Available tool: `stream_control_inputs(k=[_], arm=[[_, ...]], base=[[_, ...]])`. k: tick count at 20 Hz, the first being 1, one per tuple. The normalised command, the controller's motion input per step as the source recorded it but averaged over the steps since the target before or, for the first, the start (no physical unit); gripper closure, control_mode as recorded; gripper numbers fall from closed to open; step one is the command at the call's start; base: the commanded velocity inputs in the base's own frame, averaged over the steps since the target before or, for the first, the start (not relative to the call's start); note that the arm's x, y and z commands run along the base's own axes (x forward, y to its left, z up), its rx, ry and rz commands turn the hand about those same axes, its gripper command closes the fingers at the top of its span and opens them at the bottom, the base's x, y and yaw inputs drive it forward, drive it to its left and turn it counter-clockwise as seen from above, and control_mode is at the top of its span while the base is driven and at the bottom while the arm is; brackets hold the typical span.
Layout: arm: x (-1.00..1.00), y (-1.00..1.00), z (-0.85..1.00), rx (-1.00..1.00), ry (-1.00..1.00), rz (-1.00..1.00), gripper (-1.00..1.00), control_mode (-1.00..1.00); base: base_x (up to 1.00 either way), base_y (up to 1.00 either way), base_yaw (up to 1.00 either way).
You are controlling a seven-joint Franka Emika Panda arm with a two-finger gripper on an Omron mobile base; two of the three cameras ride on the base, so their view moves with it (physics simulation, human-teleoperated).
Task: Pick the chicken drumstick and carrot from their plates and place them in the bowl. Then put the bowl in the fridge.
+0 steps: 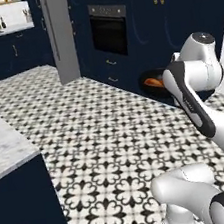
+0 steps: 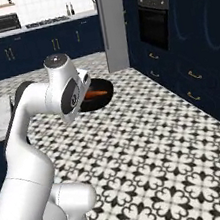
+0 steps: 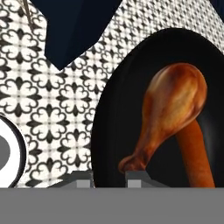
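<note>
Though half hidden behind the arm, bowl (image 2: 97, 95) seemingly with carrot (image 2: 95, 93), drumstick (image 3: 170, 111).

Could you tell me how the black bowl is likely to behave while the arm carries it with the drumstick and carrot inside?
The bowl looks rigid and glossy, so its rim may be slippery in the tool. The drumstick is rounded and lies loose over the carrot, so both may slide if the bowl tilts. Its shallow walls may not keep them in.
</note>
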Motion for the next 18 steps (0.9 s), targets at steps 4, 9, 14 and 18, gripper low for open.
stream_control_inputs(k=[4, 9, 14, 18], arm=[[0.00, 0.00, 0.00, 0.00, 0.00, 0.00, 1.00, 1.00], [0.00, 0.00, 0.00, 0.00, 0.00, 0.00, 1.00, 1.00], [0.00, 0.00, 0.00, 0.00, 0.00, 0.00, 1.00, 1.00], [0.00, 0.00, 0.00, 0.00, 0.00, 0.00, 1.00, 1.00]], base=[[0.92, -0.93, 0.47], [0.99, -0.82, 0.39], [1.00, -0.68, 0.35], [1.00, -0.36, 0.40]])
